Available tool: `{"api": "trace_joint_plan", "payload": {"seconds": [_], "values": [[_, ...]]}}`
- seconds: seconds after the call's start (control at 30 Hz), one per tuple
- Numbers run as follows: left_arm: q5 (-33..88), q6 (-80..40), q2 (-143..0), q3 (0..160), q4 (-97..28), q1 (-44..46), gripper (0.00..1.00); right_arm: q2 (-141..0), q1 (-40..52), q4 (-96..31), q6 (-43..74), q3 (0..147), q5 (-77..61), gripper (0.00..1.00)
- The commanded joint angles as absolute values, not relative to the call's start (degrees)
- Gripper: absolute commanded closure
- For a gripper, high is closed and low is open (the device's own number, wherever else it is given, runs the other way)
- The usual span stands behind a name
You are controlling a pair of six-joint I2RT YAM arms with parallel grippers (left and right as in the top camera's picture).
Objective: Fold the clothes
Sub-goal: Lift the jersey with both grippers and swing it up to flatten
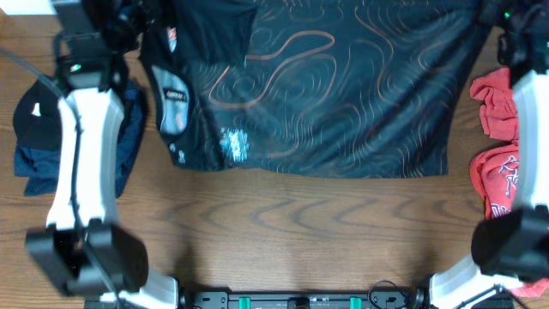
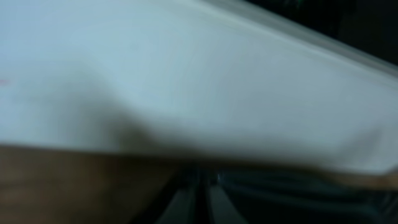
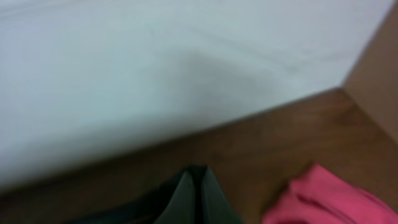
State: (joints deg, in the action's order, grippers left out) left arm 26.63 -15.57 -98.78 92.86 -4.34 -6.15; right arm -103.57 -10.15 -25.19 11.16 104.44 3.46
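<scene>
The black jersey (image 1: 343, 94) with thin orange contour lines hangs from both my grippers over the far half of the table, logos near its left side. My left gripper (image 1: 137, 15) is at the jersey's far left corner. In the blurred left wrist view its fingers (image 2: 202, 202) are pressed together with dark cloth around them. My right gripper (image 1: 504, 19) is at the far right corner. Its fingers (image 3: 194, 190) are together on dark cloth (image 3: 124, 211). The red T-shirt (image 1: 497, 112) lies crumpled at the right edge and shows in the right wrist view (image 3: 323, 199).
A dark blue garment (image 1: 34, 159) and a black item with a white tag (image 1: 34, 107) lie at the left edge under my left arm. A white wall (image 3: 155, 74) stands just beyond the table's far edge. Bare wood (image 1: 283, 232) runs along the front.
</scene>
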Motion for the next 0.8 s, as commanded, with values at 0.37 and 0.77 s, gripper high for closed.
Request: {"api": "trace_joint_plan", "payload": {"seconds": [0.37,0.77], "values": [[26.37,-29.45,-104.29,107.31,19.11,-10.00,0.94,-106.41,-12.03,-10.41,15.64,117.89,5.98,0.99],[42.19,-19.66,-103.72,116.92,-32.40,-10.15,0.94,-106.41,-12.95,-43.40,9.54,123.09,16.32,0.99]]}}
